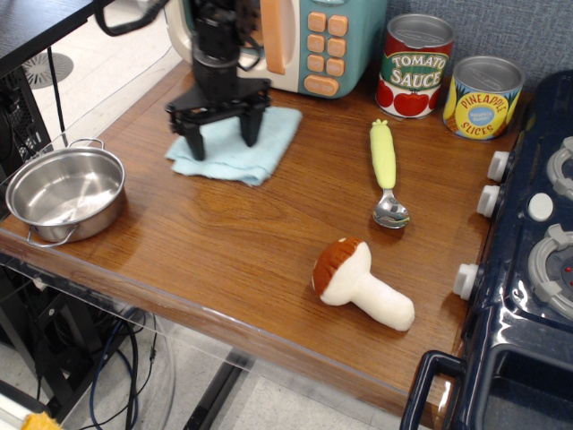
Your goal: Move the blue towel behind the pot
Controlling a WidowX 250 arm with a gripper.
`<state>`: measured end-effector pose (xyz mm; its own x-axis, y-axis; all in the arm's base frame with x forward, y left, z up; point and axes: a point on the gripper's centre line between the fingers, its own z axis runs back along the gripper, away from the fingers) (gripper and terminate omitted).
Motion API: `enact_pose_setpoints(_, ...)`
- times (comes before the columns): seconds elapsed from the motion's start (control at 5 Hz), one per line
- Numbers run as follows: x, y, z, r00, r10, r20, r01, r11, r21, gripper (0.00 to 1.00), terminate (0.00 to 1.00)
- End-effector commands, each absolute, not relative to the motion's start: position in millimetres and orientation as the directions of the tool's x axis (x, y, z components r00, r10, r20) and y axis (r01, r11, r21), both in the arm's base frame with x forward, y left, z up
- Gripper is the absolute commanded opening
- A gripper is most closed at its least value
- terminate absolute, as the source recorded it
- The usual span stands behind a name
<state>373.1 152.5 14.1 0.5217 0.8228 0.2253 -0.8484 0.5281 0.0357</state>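
The blue towel (270, 136) lies flat on the wooden table, at the back left just in front of the toy microwave. My gripper (222, 140) stands upright over the towel's left half. Its two black fingers (195, 143) are spread wide and their tips rest on the cloth. The steel pot (64, 193) sits empty at the table's front left corner, to the left of and nearer than the towel. A strip of bare wood separates pot and towel.
A teal and cream toy microwave (313, 40) stands right behind the towel. Tomato sauce can (416, 64) and pineapple can (482, 97) stand at the back right. A yellow-handled spoon (386, 170) and plush mushroom (358, 282) lie mid-right. A dark toy stove (537, 260) fills the right edge.
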Motion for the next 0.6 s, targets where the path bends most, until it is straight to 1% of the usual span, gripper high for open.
enact_pose_setpoints(0.0,368,217,29,0.366,0.895,0.254,-0.927,0.376,0.01,1.0,0.0)
enact_pose_setpoints(0.2,367,217,31,0.368,0.897,0.244,-0.926,0.377,0.012,1.0,0.0)
enact_pose_setpoints(0.4,367,208,41,0.389,0.89,0.236,-0.915,0.403,-0.011,1.0,0.0)
